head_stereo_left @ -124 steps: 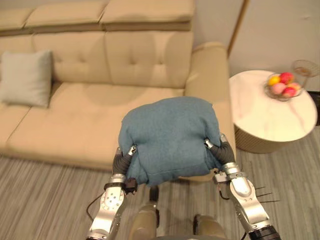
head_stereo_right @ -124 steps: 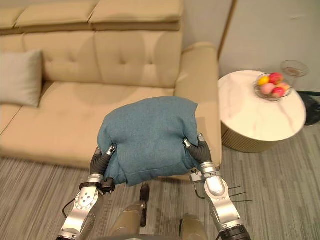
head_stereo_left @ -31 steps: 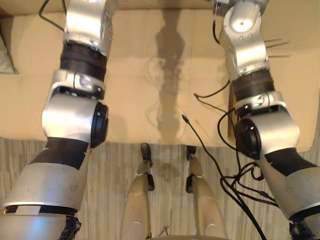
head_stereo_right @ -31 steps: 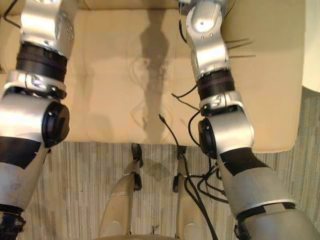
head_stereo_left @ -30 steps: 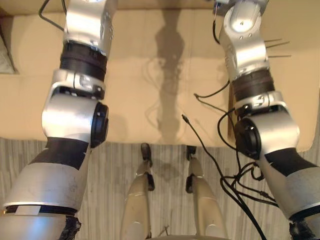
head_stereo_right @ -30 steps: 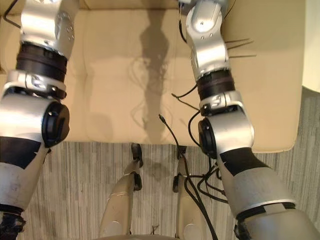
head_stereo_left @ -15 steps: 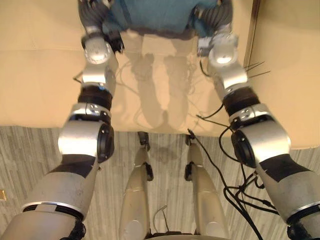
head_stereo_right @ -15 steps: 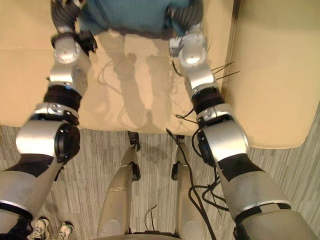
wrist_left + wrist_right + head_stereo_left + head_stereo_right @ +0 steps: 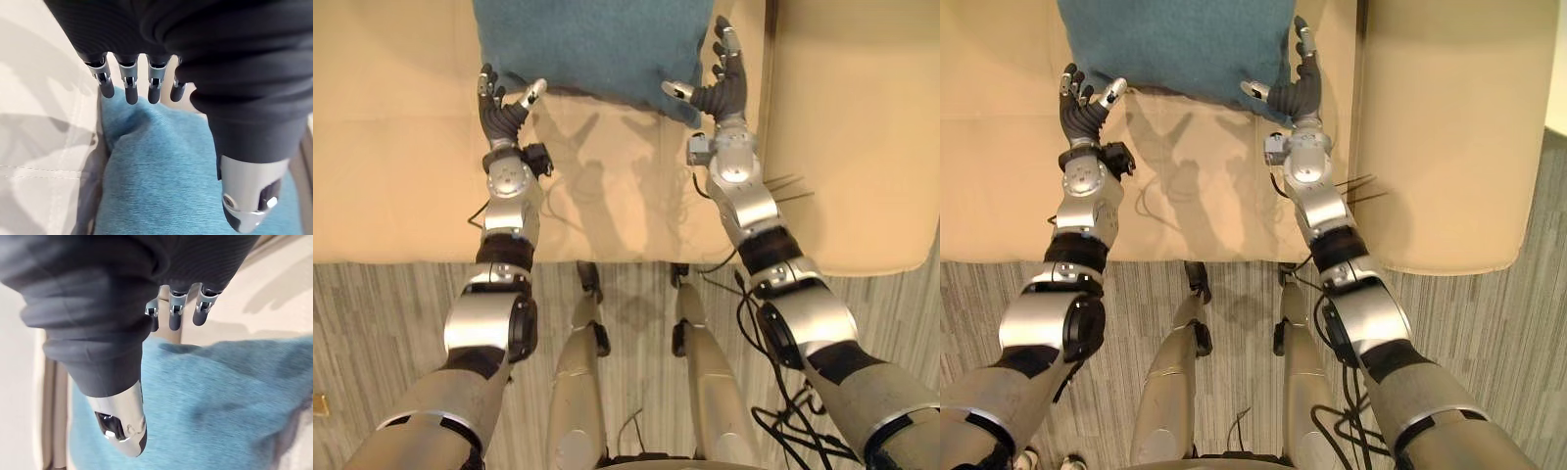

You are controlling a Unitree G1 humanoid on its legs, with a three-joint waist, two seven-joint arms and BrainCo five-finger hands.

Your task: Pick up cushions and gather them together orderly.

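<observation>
While the head camera looks straight down, the left eye view shows the left hand point(image 9: 499, 117) spread wide open with its fingers straight, at the near left corner of the blue cushion point(image 9: 597, 39), and the right hand point(image 9: 724, 96) just as open at the near right corner; neither has a grip on anything. Whether the fingertips brush the cloth I cannot tell. That cushion stands leaning back on the seat of the beige sofa point(image 9: 401, 186), just beside the sofa's broad armrest point(image 9: 847, 147) on the right, and striped grey floor point(image 9: 382, 313) runs along the front of the seat. Half a second ago both hands were pressed against the cushion's 2 sides; now they are off it, though the camera has also shifted since then. About 4 seconds ago the same cushion was carried between the 2 hands in front of the sofa. From the right eye view the scene reads the same, with bare seat between the 2 arms and nothing lying in their way. Along the left wrist view, straight fingers point(image 9: 128, 88) point over the cushion's edge and the thumb point(image 9: 249, 200) hangs apart above the blue cloth. Along the right wrist view, the right hand's digits point(image 9: 175, 313) are likewise straight, reaching just past the cushion's corner towards the armrest.
</observation>
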